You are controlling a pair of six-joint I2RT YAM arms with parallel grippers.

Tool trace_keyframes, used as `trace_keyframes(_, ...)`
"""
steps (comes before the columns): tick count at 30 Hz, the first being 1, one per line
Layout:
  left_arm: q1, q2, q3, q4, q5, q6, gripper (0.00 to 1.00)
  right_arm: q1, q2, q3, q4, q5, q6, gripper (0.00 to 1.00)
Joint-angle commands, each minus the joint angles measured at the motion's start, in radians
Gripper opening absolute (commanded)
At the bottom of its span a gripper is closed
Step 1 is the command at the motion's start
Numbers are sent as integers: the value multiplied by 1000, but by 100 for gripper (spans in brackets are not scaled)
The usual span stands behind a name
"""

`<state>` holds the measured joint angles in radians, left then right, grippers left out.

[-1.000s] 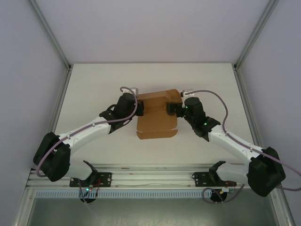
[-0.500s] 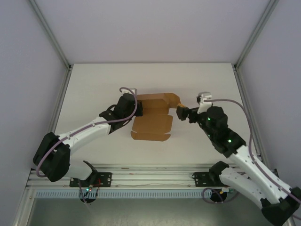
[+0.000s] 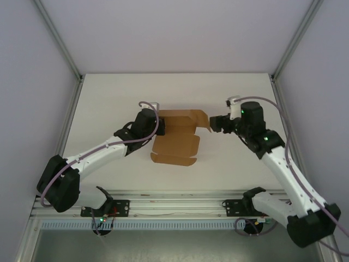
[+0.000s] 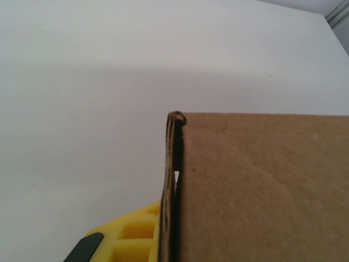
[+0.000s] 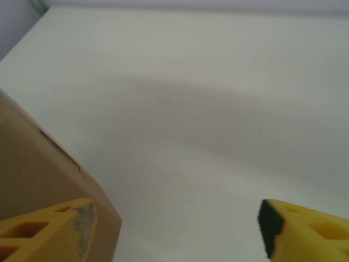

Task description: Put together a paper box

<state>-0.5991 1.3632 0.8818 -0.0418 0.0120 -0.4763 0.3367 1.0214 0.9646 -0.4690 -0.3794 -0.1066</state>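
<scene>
White table (image 3: 109,103) carries the paper box (image 3: 177,139) mid-surface, the overhead view placing the left gripper (image 3: 162,125) pinching its left edge, that wrist view adding a doubled cardboard rim against one yellow finger (image 4: 131,234), while the right gripper (image 5: 174,226) stands spread beside the right flap.

Matt brown cardbd — paper box (image 3: 177,143) (rough cut edge) — on smooth, matt table (image 3: 109,103).

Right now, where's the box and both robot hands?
paper box (image 3: 177,146): top view, flat near panel.
left gripper (image 3: 163,126): top view, fingertips at box's left edge.
right gripper (image 5: 174,226): right wrist view, midway between fingertips.
</scene>
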Motion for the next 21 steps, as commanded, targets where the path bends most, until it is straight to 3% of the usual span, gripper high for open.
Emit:
trace_keyframes(1,10,-21,0,-13,10,23,0,-3,48,46,-51,-194,-103,70)
trace_keyframes(5,10,-15,9,-23,-1,21,0,2,78,55,-47,-361,-168,66)
trace_keyframes(7,9,-10,16,-26,1,21,0,15,83,47,-33,-384,-184,64)
trace_keyframes(14,10,10,35,-43,3,21,0,68,159,72,16,-370,-169,53)
trace_keyframes(21,11,11,40,-46,0,15,0,115,237,97,125,-248,-98,51)
